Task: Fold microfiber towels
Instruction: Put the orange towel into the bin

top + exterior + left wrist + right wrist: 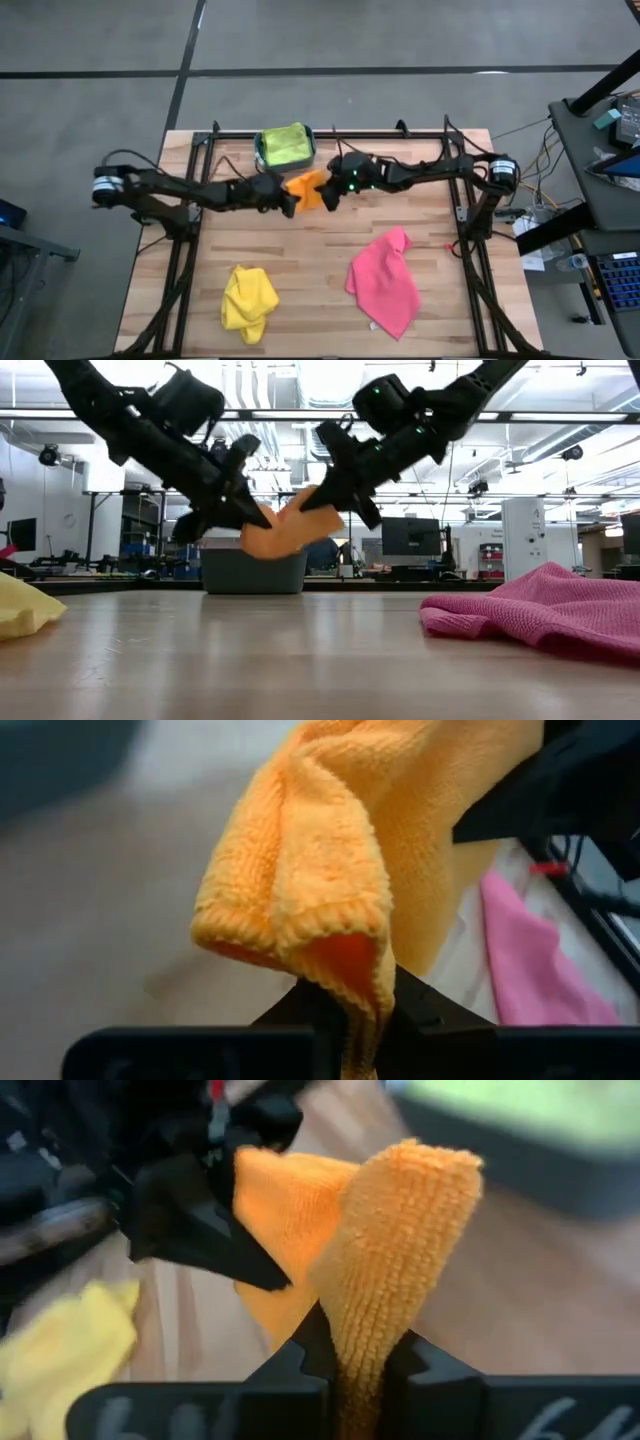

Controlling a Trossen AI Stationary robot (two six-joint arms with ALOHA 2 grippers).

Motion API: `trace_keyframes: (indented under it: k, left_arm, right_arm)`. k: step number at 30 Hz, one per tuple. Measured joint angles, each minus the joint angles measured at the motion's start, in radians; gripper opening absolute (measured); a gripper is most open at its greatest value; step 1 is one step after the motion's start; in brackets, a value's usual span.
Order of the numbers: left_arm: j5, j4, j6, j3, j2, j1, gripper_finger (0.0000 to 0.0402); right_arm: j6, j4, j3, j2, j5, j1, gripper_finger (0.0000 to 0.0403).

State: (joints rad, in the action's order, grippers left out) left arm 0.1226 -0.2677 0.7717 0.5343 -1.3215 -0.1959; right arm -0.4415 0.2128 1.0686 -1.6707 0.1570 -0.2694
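Observation:
An orange microfiber towel hangs in the air between my two grippers, clear of the table and in front of the bin. My left gripper is shut on its left end and my right gripper on its right end. A yellow towel lies bunched near the front left. A pink towel lies spread near the front right. A lime green towel sits in the teal bin at the far edge. My left gripper pinches a bunched, hemmed end of the orange towel between its two fingers, several layers together. The fingers slant down from the table's left. The cloth bulges up past the fingers, lifted clear of the table. My right gripper pinches a fold of the orange towel between its two fingers. The fingers slant down from the table's right. The fold loops up past the fingers, and the rest runs slack to the other gripper, clear of the table.
The bin stands just behind the held towel. Bare wood lies in the table's middle, between the yellow and pink towels. Black frame rails run along both sides of the table.

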Motion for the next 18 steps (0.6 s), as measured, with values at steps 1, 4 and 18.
trace_keyframes:
  k: [1,4,18]
  left_arm:
    - [-0.001,0.006,-0.026,0.0,0.026,-0.021,0.0015]
    - [-0.012,0.036,-0.093,0.0,0.098,-0.092,0.001]
    - [-0.114,0.068,-0.287,0.006,0.185,-0.421,0.0003]
  right_arm:
    - [0.015,0.001,0.018,-0.001,0.0,-0.013,0.0016]
    - [0.051,-0.023,0.079,-0.017,-0.001,-0.052,0.0016]
    - [0.175,-0.113,0.366,-0.205,0.008,-0.167,0.0015]
